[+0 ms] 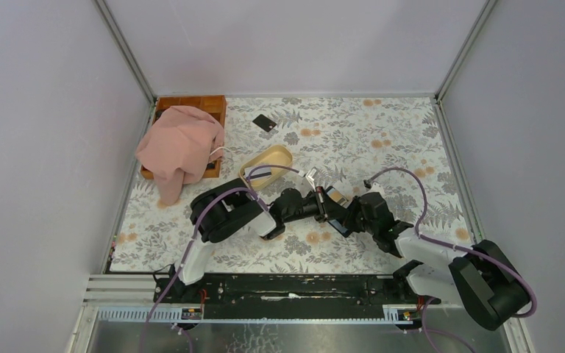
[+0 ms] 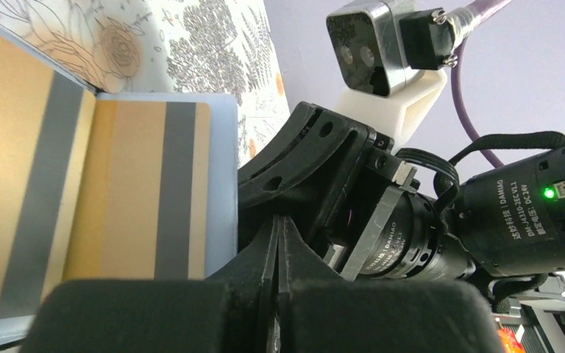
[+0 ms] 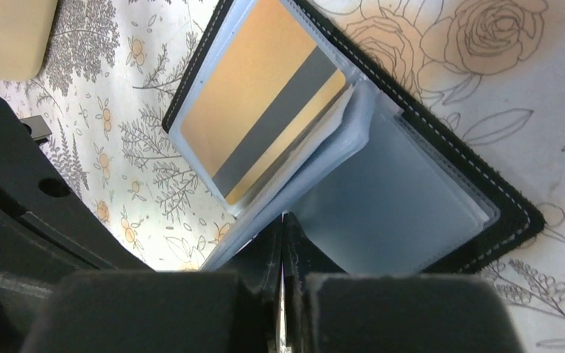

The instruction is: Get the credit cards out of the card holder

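The card holder [image 3: 412, 198] lies open, black outside with white stitching and blue-grey inside. A gold credit card [image 3: 265, 110] with a grey stripe sits in its left clear pocket. My right gripper [image 3: 283, 219] is shut, its tips against the lower edge of the middle sleeve; I cannot tell whether it pinches it. My left gripper [image 2: 278, 220] is shut too, reaching in over the card holder [image 2: 224, 147] from the left. Both grippers [image 1: 324, 198] [image 1: 347, 215] meet at mid-table over the holder [image 1: 336, 197].
A thin black card [image 1: 265, 123] lies flat on the floral cloth at the back. A beige oval dish [image 1: 266, 165] stands left of the grippers. A pink cloth [image 1: 180, 143] drapes over a wooden box [image 1: 213, 103] at the back left.
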Motion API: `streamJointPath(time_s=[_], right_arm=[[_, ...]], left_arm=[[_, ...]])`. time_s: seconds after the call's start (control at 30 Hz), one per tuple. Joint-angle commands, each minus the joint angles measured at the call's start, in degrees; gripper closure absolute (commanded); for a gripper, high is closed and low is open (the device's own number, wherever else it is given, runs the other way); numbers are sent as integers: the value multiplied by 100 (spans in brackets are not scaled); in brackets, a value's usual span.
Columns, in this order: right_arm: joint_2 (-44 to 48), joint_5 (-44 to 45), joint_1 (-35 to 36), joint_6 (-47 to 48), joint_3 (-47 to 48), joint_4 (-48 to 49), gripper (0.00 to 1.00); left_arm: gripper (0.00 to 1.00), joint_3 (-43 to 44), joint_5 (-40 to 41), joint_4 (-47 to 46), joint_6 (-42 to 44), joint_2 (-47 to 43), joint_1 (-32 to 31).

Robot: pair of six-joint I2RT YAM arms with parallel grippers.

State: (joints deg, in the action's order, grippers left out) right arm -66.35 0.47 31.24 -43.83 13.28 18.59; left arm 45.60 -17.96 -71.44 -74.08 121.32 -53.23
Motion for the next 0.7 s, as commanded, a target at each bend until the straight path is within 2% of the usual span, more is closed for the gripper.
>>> streamJointPath(time_s=[0.0,0.2,0.4,0.57,0.67], right_arm=[[556,-117,128,68,-80,-1089,100],[2165,394,119,166,185,-2447,100],[2855,816,127,297,769,-3604,100],[3082,982,127,288,891,-3653,100],[2997,628,126,271,836,-3416,100]], left_arm=[[100,-116,-418,-391,27,-10,-183],[100,-111,-412,-520,-38,179,-174],[100,-28,-463,-647,-123,373,-176],[100,-204,-315,-526,119,152,-156],[98,-459,-56,-210,547,-278,-79]])
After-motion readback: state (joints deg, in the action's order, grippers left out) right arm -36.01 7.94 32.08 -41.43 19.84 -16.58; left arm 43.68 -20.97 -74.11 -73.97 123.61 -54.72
